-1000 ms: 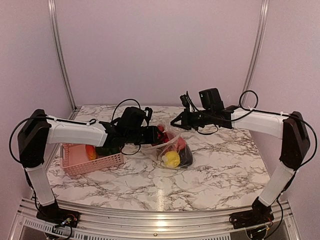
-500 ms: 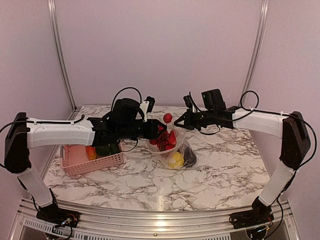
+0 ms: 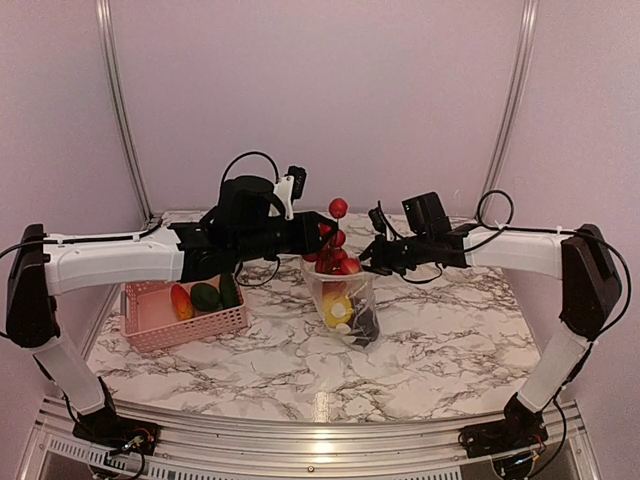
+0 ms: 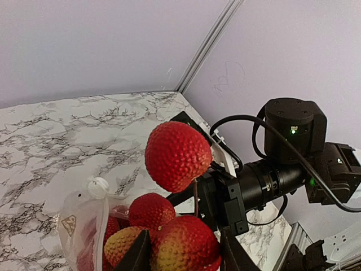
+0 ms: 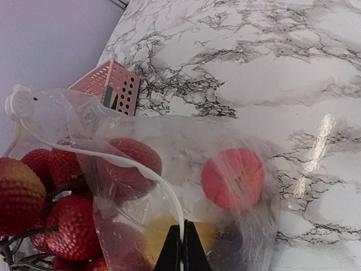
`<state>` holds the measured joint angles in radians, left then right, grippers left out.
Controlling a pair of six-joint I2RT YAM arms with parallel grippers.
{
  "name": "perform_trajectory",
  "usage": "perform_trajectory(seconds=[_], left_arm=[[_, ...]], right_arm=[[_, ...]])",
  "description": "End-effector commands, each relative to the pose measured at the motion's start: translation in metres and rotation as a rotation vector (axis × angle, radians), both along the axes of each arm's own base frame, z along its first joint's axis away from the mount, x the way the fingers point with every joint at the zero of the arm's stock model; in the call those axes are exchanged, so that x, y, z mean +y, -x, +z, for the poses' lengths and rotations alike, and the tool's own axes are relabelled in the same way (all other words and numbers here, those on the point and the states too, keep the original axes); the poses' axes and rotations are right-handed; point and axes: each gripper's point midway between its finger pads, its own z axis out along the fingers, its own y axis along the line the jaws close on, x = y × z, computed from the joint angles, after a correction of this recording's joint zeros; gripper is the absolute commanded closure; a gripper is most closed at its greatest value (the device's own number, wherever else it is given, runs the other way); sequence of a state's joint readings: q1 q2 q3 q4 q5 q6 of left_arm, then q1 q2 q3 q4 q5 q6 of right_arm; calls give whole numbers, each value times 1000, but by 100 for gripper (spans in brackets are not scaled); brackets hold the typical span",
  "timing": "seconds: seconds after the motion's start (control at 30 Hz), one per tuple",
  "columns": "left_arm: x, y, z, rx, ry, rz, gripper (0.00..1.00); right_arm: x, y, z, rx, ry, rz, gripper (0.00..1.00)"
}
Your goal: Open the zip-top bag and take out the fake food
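Currently the left claw (image 4: pixel 185 249) is clamped on a cluster of glossy red bumpy toy berries (image 4: pixel 177 155) poking from the mouth of the crinkly transparent plastic zip-top bag (image 3: pixel 350 292). The right claw (image 5: pixel 181 248) pinches the bag's rim. The bag hangs upright over the white marbled counter (image 3: pixel 450 330) with a yellow toy fruit (image 3: pixel 337 308) inside, beside the pink perforated plastic basket (image 3: pixel 190 325).

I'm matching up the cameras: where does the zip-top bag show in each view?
Top external: zip-top bag at centre.
Left wrist: zip-top bag at bottom left.
Right wrist: zip-top bag fills lower left and middle.
Shared landmark: red bumpy fruit cluster at its mouth.
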<state>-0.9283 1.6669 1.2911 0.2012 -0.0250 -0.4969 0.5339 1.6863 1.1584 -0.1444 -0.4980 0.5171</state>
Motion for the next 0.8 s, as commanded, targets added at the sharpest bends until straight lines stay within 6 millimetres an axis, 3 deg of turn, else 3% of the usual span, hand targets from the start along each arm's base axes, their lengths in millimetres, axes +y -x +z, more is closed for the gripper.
perform_trajectory(seconds=[0.0, 0.13, 0.23, 0.43, 0.6, 0.67, 0.7, 0.77], left_arm=[[23, -14, 80, -96, 162, 142, 100], [48, -23, 80, -81, 212, 272, 100], [55, -22, 71, -45, 264, 291, 100], [18, -15, 52, 25, 307, 161, 100], [-10, -21, 38, 51, 295, 127, 100], [-17, -26, 42, 46, 304, 123, 100], [-26, -36, 59, 24, 334, 133, 100], [-29, -41, 71, 10, 350, 136, 100]], right_arm=[[-2, 7, 4, -27, 18, 13, 100], [-5, 10, 4, -32, 32, 9, 100], [-8, 12, 2, -32, 32, -1, 100], [12, 15, 24, -69, -34, 45, 100], [34, 18, 42, -104, -57, 104, 100], [37, 20, 44, -108, -62, 110, 100], [39, 21, 48, -111, -70, 109, 100], [38, 20, 49, -117, -69, 106, 100]])
